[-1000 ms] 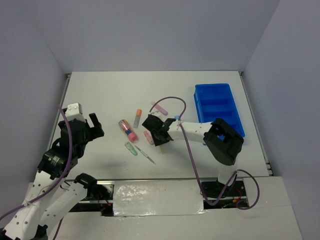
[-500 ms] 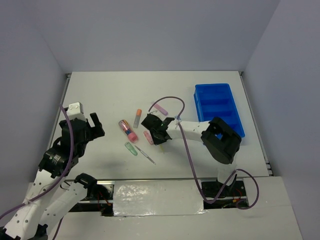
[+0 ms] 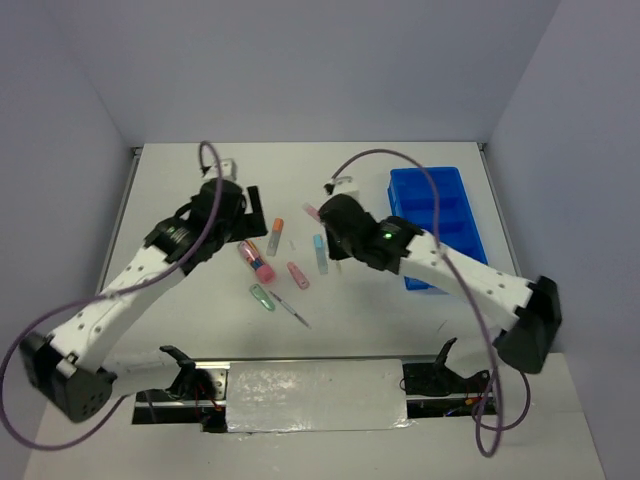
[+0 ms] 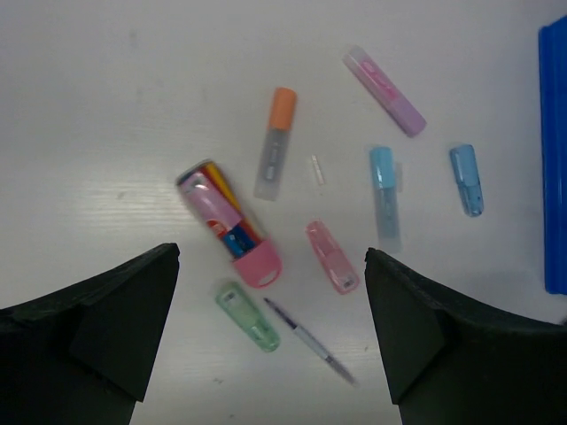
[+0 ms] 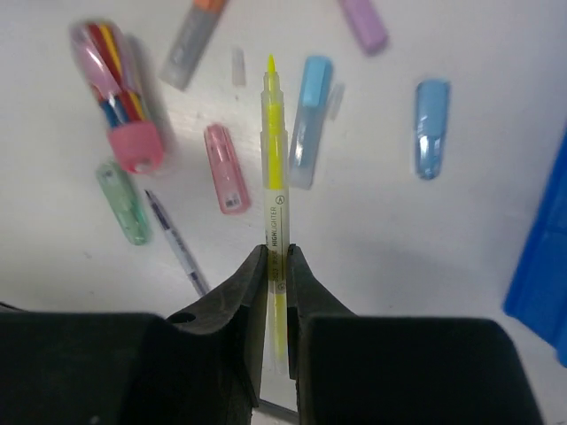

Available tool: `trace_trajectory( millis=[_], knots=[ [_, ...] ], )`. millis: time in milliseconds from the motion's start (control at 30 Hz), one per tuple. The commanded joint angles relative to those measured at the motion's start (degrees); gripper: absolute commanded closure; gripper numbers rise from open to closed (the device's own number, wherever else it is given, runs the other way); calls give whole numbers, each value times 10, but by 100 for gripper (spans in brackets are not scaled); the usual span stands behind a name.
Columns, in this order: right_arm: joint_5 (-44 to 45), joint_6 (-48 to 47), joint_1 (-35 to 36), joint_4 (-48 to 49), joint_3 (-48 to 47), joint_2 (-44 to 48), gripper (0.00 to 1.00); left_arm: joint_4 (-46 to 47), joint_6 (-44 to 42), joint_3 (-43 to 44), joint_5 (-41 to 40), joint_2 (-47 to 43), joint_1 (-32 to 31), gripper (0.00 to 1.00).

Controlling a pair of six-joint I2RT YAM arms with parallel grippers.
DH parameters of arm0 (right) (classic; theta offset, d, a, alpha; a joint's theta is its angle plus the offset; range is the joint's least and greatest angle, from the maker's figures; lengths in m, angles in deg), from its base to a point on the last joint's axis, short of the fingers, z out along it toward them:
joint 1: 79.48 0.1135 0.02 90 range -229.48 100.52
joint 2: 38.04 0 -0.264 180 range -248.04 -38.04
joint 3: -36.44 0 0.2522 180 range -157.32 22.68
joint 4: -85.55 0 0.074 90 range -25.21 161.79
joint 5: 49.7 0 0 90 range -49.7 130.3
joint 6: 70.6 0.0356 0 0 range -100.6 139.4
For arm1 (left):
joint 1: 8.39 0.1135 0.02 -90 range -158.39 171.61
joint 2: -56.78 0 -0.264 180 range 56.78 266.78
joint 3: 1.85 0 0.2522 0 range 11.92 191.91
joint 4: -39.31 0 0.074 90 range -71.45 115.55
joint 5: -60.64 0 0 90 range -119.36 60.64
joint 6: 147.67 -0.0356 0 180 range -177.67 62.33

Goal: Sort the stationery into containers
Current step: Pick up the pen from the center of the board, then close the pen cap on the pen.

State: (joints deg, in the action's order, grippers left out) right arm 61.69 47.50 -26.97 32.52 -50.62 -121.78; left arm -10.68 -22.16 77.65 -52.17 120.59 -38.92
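Right gripper [image 5: 276, 257]: jaws nearly closed, pinching a yellow highlighter [image 5: 273, 150] low on its barrel. The tip points away from the wrist and the highlighter is lifted clear of the table [image 3: 380, 320]. A second ago this gripper was low among the scattered pieces with its arm folded. Now the arm is stretched out and raised, so the pick looks complete and the carry to the tray [image 3: 430, 185] is the step in hand. The tray lies to the right, well apart from the pile. Part of it is hidden by the arm, and no piece shows in the compartments that can be seen.

Left gripper [image 4: 270, 258]: jaws wide apart, holding nothing. It has swung in from the left edge and hovers over the pile, probably for the next pick.

Unsorted on the table: a pen case [image 4: 229, 221], an orange marker [image 4: 276, 142], a lilac marker [image 4: 385, 90], a blue marker [image 4: 383, 195], a blue cap [image 4: 466, 180], a pink cap [image 4: 331, 257], a green cap [image 4: 248, 316] and a thin pen [image 4: 310, 341]. Most of the task remains.

Surroundings: a matt white table, enclosed by plain pale grey walls [image 3: 300, 70]. A purple cable [image 3: 370, 158] loops above each arm.
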Motion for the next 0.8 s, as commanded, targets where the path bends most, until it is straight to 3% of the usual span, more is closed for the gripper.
trace_trajectory(
  millis=[0,100,300,367,767],
  knots=[
    [28,-23,-44,-67,-7,92,100,34,41,66,8,108,-40,2],
    [18,-37,-83,-83,22,185,100,37,61,116,-5,199,-58,4],
    [6,-59,-96,-119,42,261,100,-12,79,223,-22,368,-63,9],
    [-3,-65,-101,-110,52,271,100,-17,90,247,-13,409,-64,18],
    [-64,-88,-105,-56,101,276,100,-60,177,283,-40,534,-67,33]
  ],
)
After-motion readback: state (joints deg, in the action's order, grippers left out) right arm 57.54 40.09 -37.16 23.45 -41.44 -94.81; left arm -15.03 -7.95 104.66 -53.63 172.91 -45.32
